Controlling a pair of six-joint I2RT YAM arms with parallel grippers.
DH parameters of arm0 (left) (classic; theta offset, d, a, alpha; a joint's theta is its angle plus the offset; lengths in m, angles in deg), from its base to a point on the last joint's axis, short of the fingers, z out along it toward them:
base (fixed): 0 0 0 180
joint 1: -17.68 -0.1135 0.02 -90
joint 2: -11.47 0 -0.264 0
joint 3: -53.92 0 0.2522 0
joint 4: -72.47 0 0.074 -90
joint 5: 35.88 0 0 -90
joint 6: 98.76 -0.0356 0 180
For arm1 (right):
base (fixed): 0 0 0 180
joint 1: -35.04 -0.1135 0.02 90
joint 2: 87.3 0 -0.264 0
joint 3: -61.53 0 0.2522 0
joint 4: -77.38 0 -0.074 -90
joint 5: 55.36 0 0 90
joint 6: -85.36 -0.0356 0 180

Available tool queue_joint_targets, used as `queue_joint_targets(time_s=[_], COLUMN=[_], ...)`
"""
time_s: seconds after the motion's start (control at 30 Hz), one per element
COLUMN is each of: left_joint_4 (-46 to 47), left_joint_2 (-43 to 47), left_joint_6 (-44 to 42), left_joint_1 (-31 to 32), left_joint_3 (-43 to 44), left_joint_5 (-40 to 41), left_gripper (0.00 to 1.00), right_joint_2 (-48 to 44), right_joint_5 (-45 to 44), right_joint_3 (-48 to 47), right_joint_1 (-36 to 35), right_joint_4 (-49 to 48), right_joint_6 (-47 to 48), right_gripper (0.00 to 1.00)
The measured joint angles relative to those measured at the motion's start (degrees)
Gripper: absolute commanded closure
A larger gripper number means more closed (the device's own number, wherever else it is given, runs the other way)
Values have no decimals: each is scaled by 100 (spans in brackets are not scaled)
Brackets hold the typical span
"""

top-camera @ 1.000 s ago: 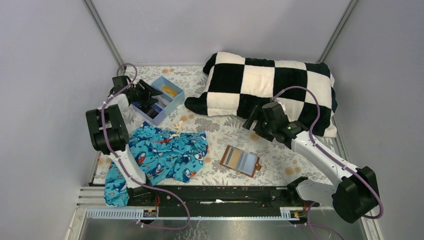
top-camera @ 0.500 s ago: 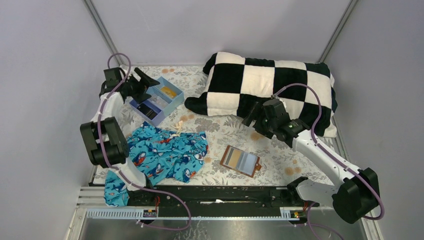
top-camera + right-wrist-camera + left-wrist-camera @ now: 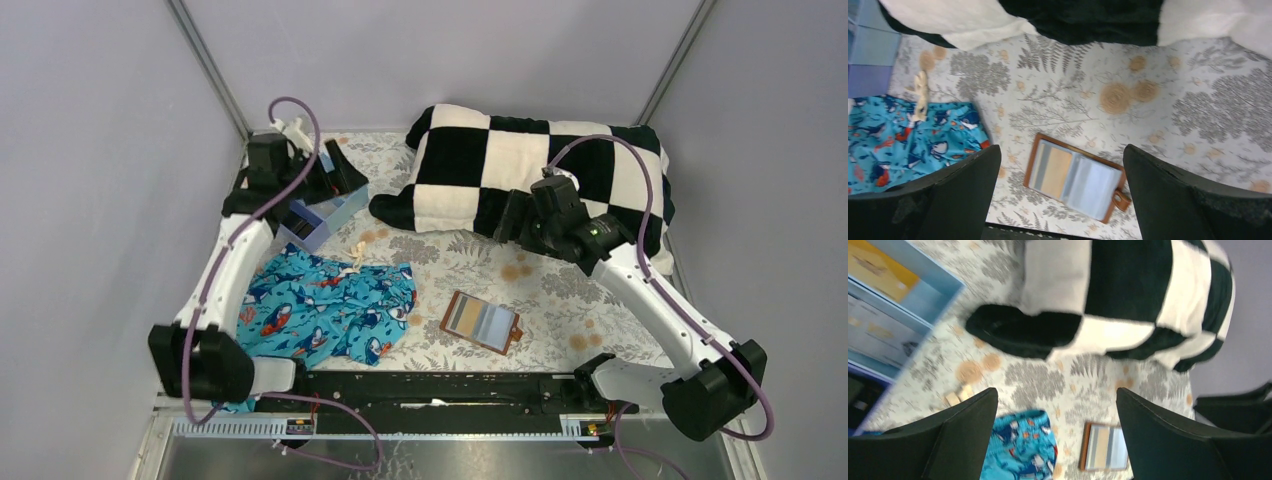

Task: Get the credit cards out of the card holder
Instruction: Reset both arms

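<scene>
Over the last second your left arm (image 3: 235,255) has lifted off the blue tray (image 3: 325,215) it was dipping into. It has stretched out long, so its wrist now sits high at the far-left corner. Your right arm (image 3: 640,290) has only drawn back a little toward the checked pillow (image 3: 540,170) and risen. The wallet (image 3: 482,322) has not shifted. It lies open and flat on the worktop (image 3: 560,290), near the front edge between the two arm bases, just right of the blue patterned cloth (image 3: 330,305). A tan card (image 3: 1057,172) and greyish cards beside it (image 3: 1093,187) are still in its slots. So nothing is being drawn from the wallet at this moment, and both arms look to be repositioning rather than working.

The left wrist is tilted to look across the worktop, and the wallet shows small at the bottom of its view (image 3: 1105,447). The left jaws are spread wide and hold nothing. The right wrist points down at a clear slant with the wallet framed between its fingers. The right jaws are also spread wide and empty, well above the wallet. Judging from this, your right arm is the better placed for the next reach.
</scene>
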Motion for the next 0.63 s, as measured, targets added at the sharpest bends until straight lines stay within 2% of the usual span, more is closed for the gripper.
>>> queue_joint_targets(time_s=[0.07, 0.23, 0.43, 0.63], left_joint_4=[-125, -428, -1023, -1530], left_joint_2=[595, 1941, 3338, 3733], left_joint_6=[-155, -282, -466, -466], left_joint_1=[518, 1056, 1091, 1097], left_joint_3=[-420, -1259, -1908, -2013], left_joint_5=[247, 833, 1207, 1552], left_gripper=[5, 1, 1, 1], right_joint_2=[-46, -695, -1392, -1954], right_joint_5=[-138, -393, -734, -931], right_joint_3=[-59, 428, 1005, 1067], right_joint_1=[0, 0, 2, 2], right_joint_4=[258, 433, 549, 407], right_joint_6=[96, 236, 269, 271], right_gripper=[0, 0, 0, 0])
